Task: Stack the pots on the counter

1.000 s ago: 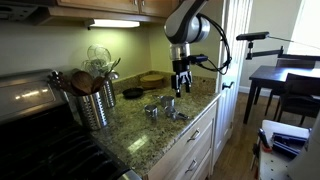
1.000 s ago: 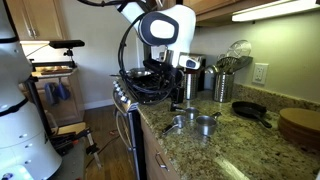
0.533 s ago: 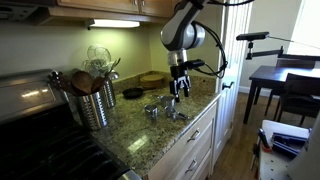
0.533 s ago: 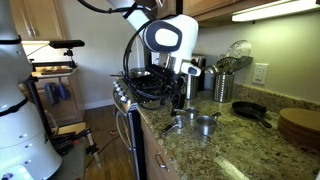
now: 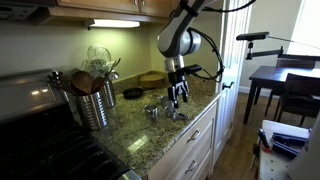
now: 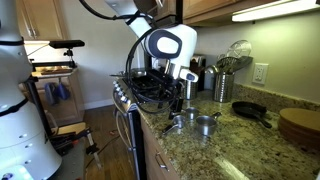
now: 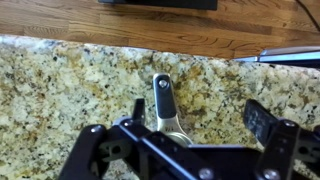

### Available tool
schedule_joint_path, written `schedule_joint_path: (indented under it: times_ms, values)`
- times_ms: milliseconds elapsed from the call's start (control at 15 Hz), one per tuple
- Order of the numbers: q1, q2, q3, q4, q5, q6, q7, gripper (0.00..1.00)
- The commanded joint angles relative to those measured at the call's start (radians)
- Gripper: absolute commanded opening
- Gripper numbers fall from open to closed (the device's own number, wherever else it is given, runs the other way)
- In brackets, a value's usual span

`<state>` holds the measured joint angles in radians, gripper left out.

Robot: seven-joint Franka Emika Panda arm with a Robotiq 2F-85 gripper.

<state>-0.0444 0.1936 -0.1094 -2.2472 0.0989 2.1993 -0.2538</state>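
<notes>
Three small shiny silver pots stand side by side near the front edge of the speckled granite counter [image 5: 135, 135], [image 6: 195, 152]. In both exterior views they show, one [image 5: 152, 110], [image 6: 206, 124] and its neighbour [image 5: 176, 112], [image 6: 180, 124]. My gripper [image 5: 177, 97], [image 6: 181, 101] hangs open just above the neighbour pot, apart from it. In the wrist view the gripper [image 7: 198, 115] is open and empty, and that pot's flat metal handle [image 7: 163, 100] lies on the counter [image 7: 60, 90] between its fingers, nearer the left one. The pot's bowl is mostly hidden under the gripper body.
A ribbed steel utensil canister [image 5: 95, 105], [image 6: 221, 86] stands by the stove [image 5: 40, 145]. A flat black pan [image 5: 132, 93], [image 6: 250, 111] and round wooden boards [image 5: 152, 78], [image 6: 298, 125] sit further along. The counter edge drops to wooden floor [image 7: 150, 25]. A dark table [image 5: 280, 78] stands beyond.
The gripper has come down toward the pots and shifted slightly sideways over the pot nearest the counter edge. The pots have not moved.
</notes>
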Motion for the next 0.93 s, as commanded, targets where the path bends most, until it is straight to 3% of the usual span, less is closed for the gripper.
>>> schedule_joint_path:
  times_ms: [0,200,867]
  values:
    - [-0.026,0.043,0.021,0.028,-0.008,-0.002,-0.001,1.0]
    - [-0.028,0.07,0.02,0.058,-0.043,-0.011,-0.012,1.0]
    - [-0.062,0.137,0.032,0.127,0.027,-0.02,0.012,1.0]
